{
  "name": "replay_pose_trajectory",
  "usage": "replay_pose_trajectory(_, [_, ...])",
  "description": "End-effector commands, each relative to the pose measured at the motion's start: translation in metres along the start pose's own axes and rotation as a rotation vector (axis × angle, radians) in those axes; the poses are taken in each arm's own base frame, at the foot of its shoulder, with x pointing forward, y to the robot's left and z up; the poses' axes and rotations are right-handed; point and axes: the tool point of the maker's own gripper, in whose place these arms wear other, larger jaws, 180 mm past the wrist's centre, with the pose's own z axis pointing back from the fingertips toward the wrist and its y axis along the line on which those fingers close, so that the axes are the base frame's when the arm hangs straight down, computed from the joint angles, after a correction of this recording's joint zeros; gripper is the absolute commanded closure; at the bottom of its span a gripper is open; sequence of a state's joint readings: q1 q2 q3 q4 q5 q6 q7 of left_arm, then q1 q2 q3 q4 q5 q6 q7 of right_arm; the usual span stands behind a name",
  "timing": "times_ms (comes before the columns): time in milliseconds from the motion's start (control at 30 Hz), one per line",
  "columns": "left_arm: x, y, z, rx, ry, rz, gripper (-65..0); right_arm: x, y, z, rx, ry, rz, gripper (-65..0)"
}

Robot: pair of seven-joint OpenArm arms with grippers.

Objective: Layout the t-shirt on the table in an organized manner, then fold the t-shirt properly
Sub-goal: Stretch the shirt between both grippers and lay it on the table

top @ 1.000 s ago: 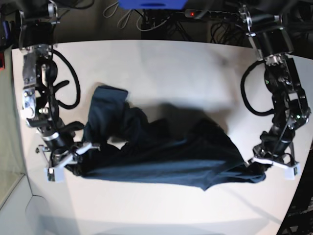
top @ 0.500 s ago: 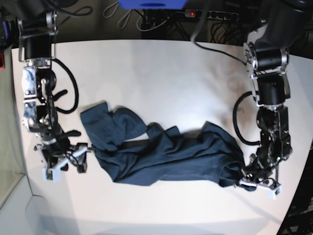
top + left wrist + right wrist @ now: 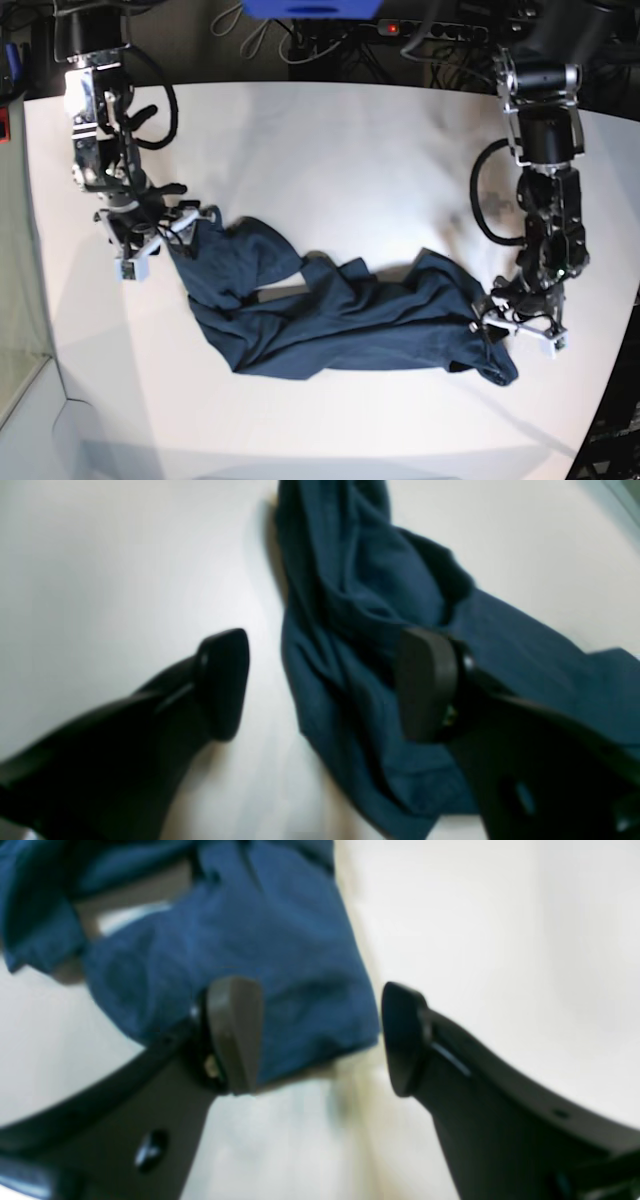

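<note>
The dark navy t-shirt (image 3: 340, 320) lies crumpled in a long band across the white table (image 3: 330, 150). In the base view my right gripper (image 3: 168, 242) stands at the shirt's left end. Its wrist view shows that gripper (image 3: 320, 1035) open, with a cloth edge (image 3: 280, 965) lying flat between and under the fingers. My left gripper (image 3: 515, 328) sits over the shirt's right end. In its own view the left gripper (image 3: 325, 687) is open too; the shirt (image 3: 350, 630) runs under one finger (image 3: 427, 695), unpinched.
Beyond the table's far edge lie cables and a power strip (image 3: 430, 30), plus a blue object (image 3: 310, 8). The table's edge curves close behind the left arm at the right side (image 3: 610, 330).
Both grippers have let go of the shirt, which dropped from a stretched hold onto the table. The right arm has moved toward the far side, up to the shirt's left end.
</note>
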State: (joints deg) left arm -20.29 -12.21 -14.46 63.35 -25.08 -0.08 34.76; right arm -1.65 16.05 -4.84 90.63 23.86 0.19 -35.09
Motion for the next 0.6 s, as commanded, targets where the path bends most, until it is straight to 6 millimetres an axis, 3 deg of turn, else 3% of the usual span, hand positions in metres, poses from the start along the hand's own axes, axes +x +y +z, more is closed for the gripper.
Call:
replay_pose_trajectory(0, [0.017,-0.001,0.006,-0.008,-0.055,-0.014,-44.5,0.015,0.006,0.000,0.019,-0.045,0.018,-38.5])
replay_pose_trajectory(133, [-0.001,0.005,0.019,-0.005,-0.051,-0.037,-44.5,-0.011,0.027,0.002,0.067,0.010,0.046,-38.5])
replay_pose_trajectory(267, [-0.017,0.020,0.024,0.021,-0.031,-0.031,-44.5,-0.019,0.046,-0.002,0.103,0.021,0.041,-38.5])
replay_pose_trajectory(367, [-0.016,0.040,0.029,0.059,-0.039,0.006,-44.5,-0.026,0.043,-0.008,0.093,0.024,0.028,-38.5])
replay_pose_trajectory(567, [-0.021,0.053,0.032,0.085,-0.030,0.026,-44.5,-0.033,0.030,-0.023,0.062,0.046,0.016,-38.2])
